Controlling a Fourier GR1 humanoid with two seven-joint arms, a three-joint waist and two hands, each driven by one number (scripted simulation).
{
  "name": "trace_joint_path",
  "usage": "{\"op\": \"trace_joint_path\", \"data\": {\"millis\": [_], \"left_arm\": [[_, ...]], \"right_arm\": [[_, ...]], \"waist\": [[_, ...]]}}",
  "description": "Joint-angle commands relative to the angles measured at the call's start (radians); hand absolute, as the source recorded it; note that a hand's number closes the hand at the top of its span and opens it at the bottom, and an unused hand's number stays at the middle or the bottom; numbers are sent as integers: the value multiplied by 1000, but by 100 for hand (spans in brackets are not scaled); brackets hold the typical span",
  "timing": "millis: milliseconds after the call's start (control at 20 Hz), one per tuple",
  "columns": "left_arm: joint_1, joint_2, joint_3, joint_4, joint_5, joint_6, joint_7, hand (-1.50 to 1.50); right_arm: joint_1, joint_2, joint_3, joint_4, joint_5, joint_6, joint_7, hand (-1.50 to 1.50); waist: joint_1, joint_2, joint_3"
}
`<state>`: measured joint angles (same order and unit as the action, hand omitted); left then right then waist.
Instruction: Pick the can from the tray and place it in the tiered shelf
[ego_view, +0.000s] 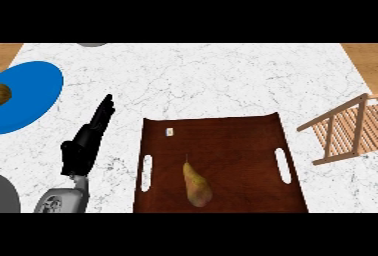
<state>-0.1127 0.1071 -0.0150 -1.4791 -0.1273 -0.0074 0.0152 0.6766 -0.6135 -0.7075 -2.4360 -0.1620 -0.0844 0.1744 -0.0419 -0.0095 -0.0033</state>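
i have only my left hand (83, 147) in view. its fingers (102, 114) are straight and pressed together, pointing away from me, and they hold nothing. the right hand shows nowhere, so i can say nothing about it.

the tray (236, 145) lies to the right of those fingers, its near side rail just beside them. on it, a little right of the fingertips and slightly nearer me, sits a small pale thing (169, 131) in the tray's far left corner. it is too small to make out properly, but i take it for the can, since nothing else on the tray could be it. it is not touching the pear (196, 185), which lies closer to me, right of the palm.

my judgement on handling: a can should be stiff and light, with a smooth wall that could slip, and it should not be fragile. i would close thumb and fingers round its side at mid-height rather than pinch the rim. if it lies on its side it could roll when nudged; i cannot tell how it stands.

the count: one tray with two slot handles, one can-like thing, one pear, and one tiered shelf (343, 130) well off to the right of the fingers, past the tray. there is also one blue plate (33, 95) to the fingers' left, carrying one brown thing (4, 93) cut by the view's edge.
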Motion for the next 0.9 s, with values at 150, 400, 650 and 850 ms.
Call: {"op": "trace_joint_path", "data": {"millis": [150,400,650,850], "left_arm": [[-38,-12,-17,-25,-8,1,40,0],[-26,-41,-26,45,-22,15,-32,0],[-96,-20,4,79,-25,10,1,0],[-47,-21,-7,43,-1,-24,-24,0]], "right_arm": [[-191,-203,-315,161,-327,84,207,150],[-298,-325,-422,333,-354,155,271,150],[-400,-378,-357,466,-250,203,201,150],[-471,-418,-257,483,-111,121,188,150]], "waist": [[28,4,1],[35,8,2],[42,11,3],[53,12,3]]}}
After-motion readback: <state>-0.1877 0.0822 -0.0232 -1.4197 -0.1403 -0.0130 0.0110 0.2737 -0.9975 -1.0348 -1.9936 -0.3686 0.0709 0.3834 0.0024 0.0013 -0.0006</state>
